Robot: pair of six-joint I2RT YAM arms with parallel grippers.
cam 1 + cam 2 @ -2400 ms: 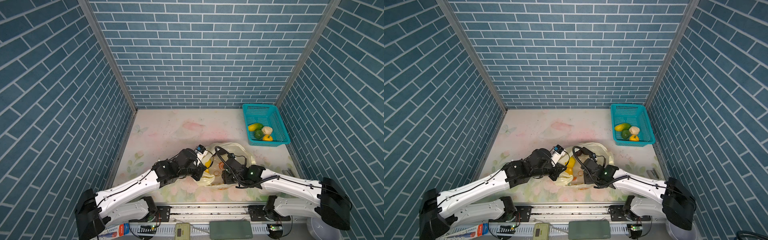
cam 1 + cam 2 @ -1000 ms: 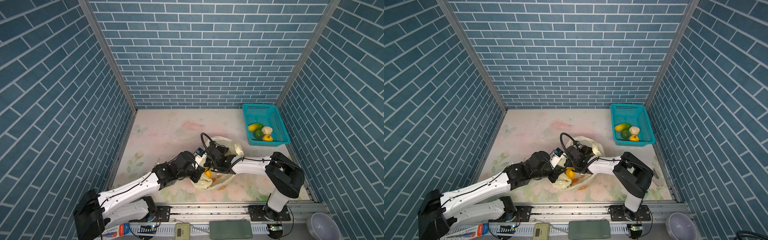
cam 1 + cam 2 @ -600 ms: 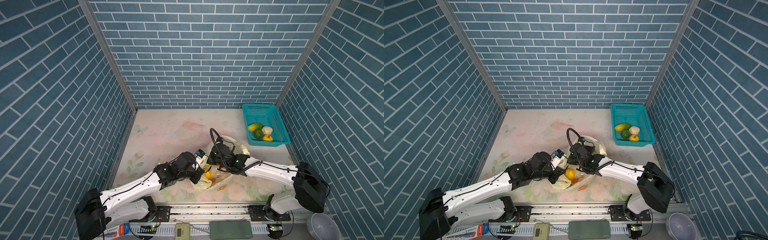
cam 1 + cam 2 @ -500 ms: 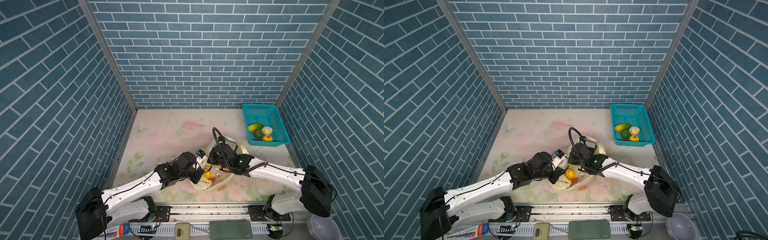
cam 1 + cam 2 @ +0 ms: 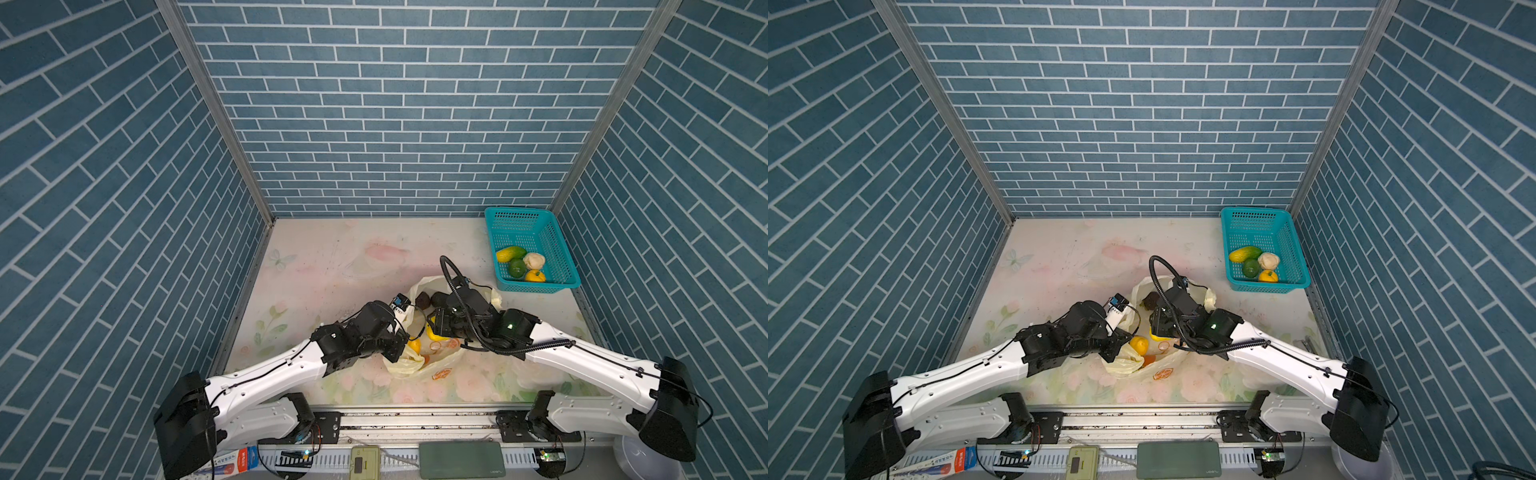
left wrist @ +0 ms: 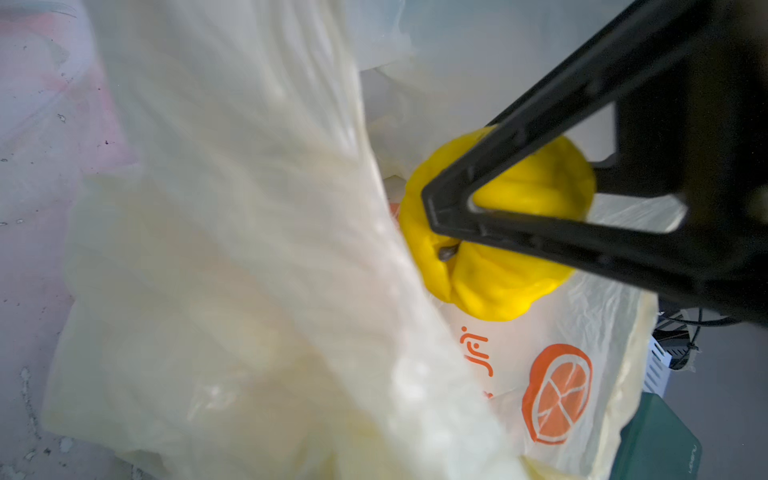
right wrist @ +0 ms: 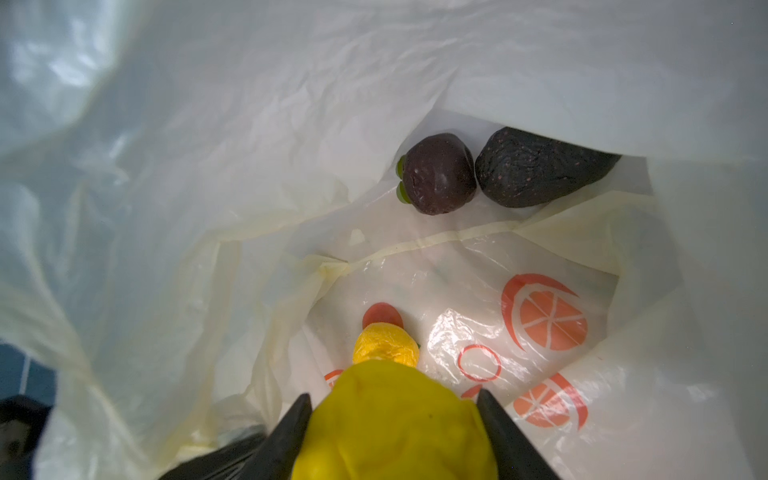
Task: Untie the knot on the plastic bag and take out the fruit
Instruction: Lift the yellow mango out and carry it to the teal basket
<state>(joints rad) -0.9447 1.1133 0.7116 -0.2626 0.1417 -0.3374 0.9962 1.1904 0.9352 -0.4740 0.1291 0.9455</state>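
The plastic bag lies open near the table's front, and the knot is out of view. My left gripper is shut on the bag's left edge and holds it up. Plastic hides its jaws in the left wrist view. My right gripper reaches into the bag's mouth, its jaws pressed on both sides of a yellow bell pepper. One of its fingers crosses that pepper. More fruit lies inside: a smaller yellow lemon and two dark pieces.
A teal basket stands at the back right with several pieces of fruit in it. Brick-patterned walls close in the table on three sides. A metal rail runs along the front edge.
My right gripper has risen but is still at the bag's mouth, and its jaws have narrowed a little on the pepper. The left gripper has kept its hold.
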